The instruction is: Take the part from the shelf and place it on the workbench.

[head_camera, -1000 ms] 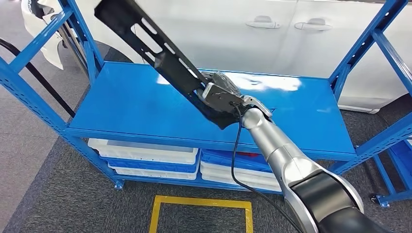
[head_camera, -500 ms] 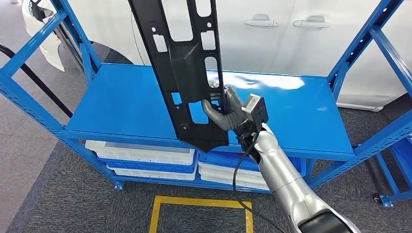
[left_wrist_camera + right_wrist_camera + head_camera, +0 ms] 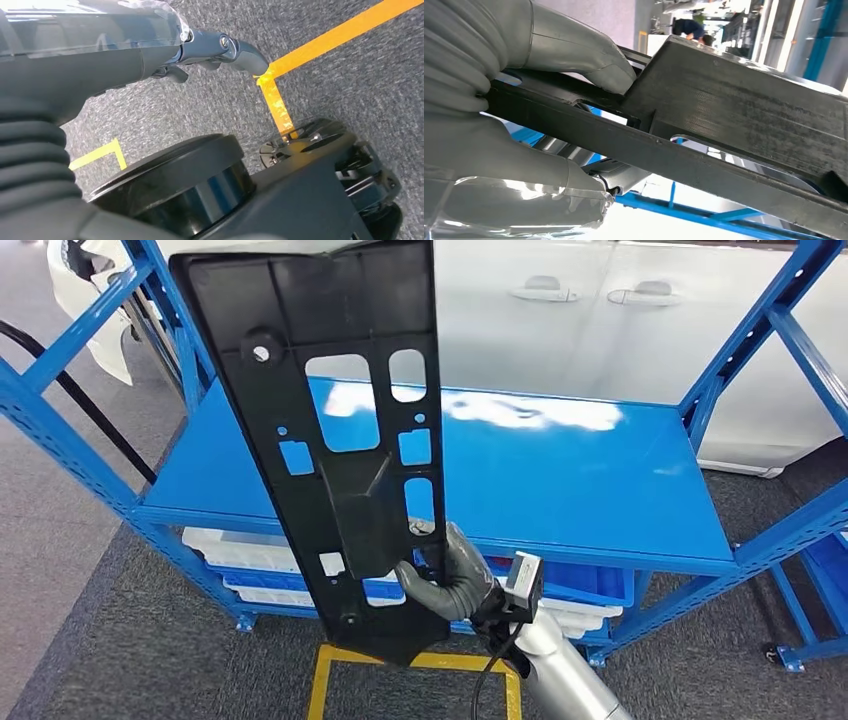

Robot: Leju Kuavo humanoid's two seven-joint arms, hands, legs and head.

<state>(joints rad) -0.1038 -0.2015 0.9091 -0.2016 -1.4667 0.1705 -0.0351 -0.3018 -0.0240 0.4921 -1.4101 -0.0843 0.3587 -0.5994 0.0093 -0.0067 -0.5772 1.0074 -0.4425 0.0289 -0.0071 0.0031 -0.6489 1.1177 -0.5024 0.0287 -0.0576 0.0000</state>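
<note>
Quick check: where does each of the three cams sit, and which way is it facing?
Head view: high on the body, facing forward and down at the blue shelf; the right robot hand holds the black part upright.
Left wrist view: behind the left robot hand, looking down at grey carpet with yellow tape.
Right wrist view: behind the right robot hand, looking along the black part.
Shared: head and right wrist views both show that grasp.

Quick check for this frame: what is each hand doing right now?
Left hand: hangs over the floor, nothing in it; open.
Right hand: holding the black part upright, clear of the blue shelf.
</note>
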